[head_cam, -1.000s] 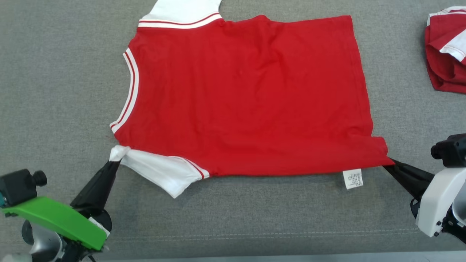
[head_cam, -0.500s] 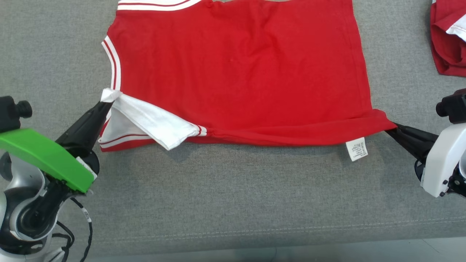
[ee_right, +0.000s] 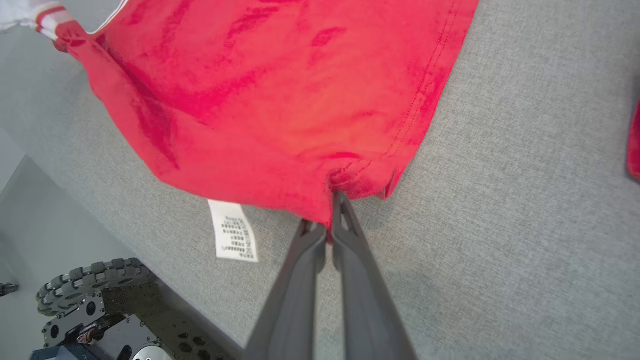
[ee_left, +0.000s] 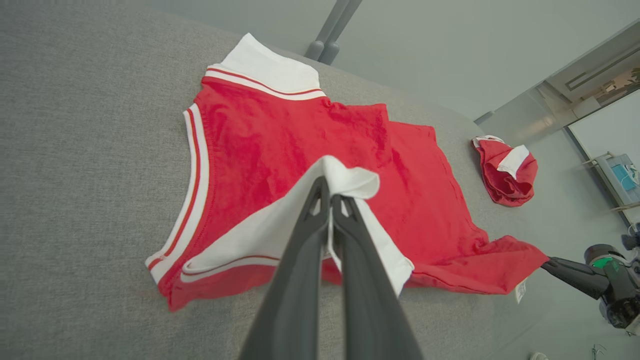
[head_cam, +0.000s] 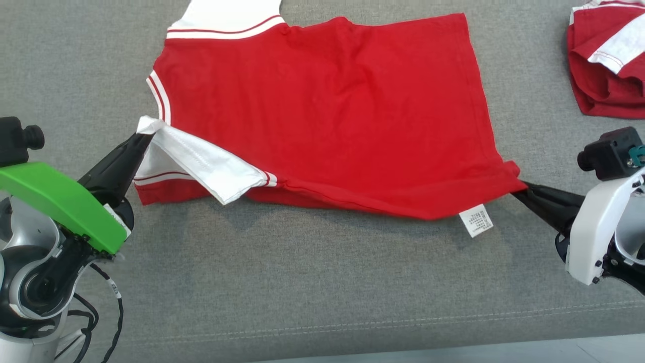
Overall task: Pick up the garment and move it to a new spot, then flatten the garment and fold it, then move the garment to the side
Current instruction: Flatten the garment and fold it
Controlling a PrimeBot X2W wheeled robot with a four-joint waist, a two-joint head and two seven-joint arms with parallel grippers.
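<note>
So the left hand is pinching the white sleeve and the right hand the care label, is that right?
Not quite: the right hand pinches a red corner of the garment; the care label hangs free beside it, as the right wrist view shows. The left hand does pinch the white sleeve.

The left tool (head_cam: 145,138) reaches from the lower left of the head view up and to the right. Its two dark fingers (head_cam: 116,167) are pressed together on a white sleeve corner of the garment (head_cam: 327,111). Behind it sits a green wrist cover (head_cam: 60,206), with a black camera (head_cam: 20,143) above. The right tool (head_cam: 518,193) comes in from the right edge, pointing left and slightly up, clamped on the garment's red lower corner. Its wrist housing (head_cam: 594,229) is white. In each wrist view the fingers rise from bottom centre, tips meeting on cloth.
</note>
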